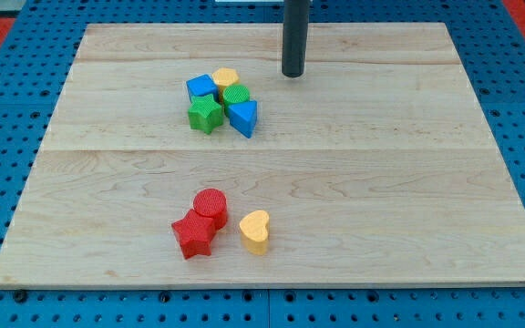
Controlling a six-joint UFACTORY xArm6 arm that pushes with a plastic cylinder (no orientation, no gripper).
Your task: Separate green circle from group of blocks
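On the wooden surface (354, 182), we see the green circle (236, 95) packed in a cluster: yellow block (225, 77) above it, blue cube (200, 87) upper left, green star (206, 114) lower left, blue triangle (243, 117) below. We carry no jaws; my tip (293, 74) stands apart, up-right of the circle.

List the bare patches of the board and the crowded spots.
Free: the whole right side of the board, the left edge, and the band between both groups. Crowded: around the green circle, and at the red cylinder. My tip stands up-right of the green circle.
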